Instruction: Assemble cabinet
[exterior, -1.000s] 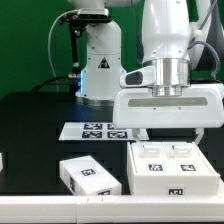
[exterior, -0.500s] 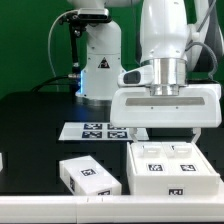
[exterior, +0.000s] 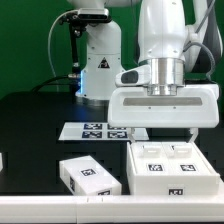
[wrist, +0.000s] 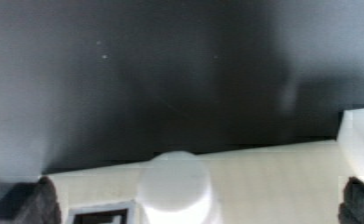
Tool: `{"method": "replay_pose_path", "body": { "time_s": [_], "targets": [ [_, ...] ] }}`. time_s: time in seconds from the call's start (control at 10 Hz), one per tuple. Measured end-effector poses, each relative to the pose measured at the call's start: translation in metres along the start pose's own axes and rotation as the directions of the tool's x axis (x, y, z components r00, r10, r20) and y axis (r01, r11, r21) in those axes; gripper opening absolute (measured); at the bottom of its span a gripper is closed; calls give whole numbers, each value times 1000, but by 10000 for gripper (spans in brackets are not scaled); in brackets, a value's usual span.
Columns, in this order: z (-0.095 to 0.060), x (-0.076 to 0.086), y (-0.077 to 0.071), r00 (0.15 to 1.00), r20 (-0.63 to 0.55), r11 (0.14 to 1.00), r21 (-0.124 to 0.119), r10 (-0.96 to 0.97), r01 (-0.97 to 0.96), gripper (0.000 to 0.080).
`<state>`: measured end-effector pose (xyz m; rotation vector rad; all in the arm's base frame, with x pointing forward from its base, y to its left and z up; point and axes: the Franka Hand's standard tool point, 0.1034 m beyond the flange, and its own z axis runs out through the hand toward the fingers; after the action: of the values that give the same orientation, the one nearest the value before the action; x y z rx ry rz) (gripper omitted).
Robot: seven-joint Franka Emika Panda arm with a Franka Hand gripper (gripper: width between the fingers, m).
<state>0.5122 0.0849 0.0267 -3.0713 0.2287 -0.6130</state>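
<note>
The cabinet (exterior: 170, 168) is a big white box with tags on its top and front, lying at the front on the exterior view's right. My gripper (exterior: 160, 135) hangs just above its far edge, jaws spread wide and empty. Two fingers show below the hand. In the wrist view the cabinet's white surface (wrist: 268, 175) fills the space between the fingertips of my gripper (wrist: 182, 200), with a rounded white bump (wrist: 175, 185) and a tag corner (wrist: 99, 212). I cannot tell whether the fingers touch it.
A smaller white tagged block (exterior: 88, 175) lies at the front on the exterior view's left. The marker board (exterior: 98, 130) lies behind it. A white piece (exterior: 2, 160) pokes in at the left edge. The robot base (exterior: 98, 70) stands at the back.
The hand has shifted slightly to the exterior view's left. The cabinet and the block have not moved.
</note>
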Motion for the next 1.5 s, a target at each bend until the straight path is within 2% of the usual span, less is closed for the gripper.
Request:
{"method": "replay_pose_path", "body": {
  "time_s": [0.4, 0.7, 0.9, 1.2, 1.3, 1.4, 1.5],
  "targets": [
    [7, -5, 10, 1000, 9, 1000, -14, 0, 0, 795],
    [7, -7, 2, 1000, 10, 1000, -8, -7, 7, 795],
    [7, -6, 4, 1000, 10, 1000, -9, -5, 5, 795],
    [7, -6, 4, 1000, 10, 1000, -9, -5, 5, 401],
    [7, -6, 4, 1000, 10, 1000, -9, -5, 5, 401],
    [7, -7, 4, 1000, 10, 1000, -9, -5, 5, 217],
    [7, -7, 4, 1000, 10, 1000, -9, -5, 6, 217]
  ]
}}
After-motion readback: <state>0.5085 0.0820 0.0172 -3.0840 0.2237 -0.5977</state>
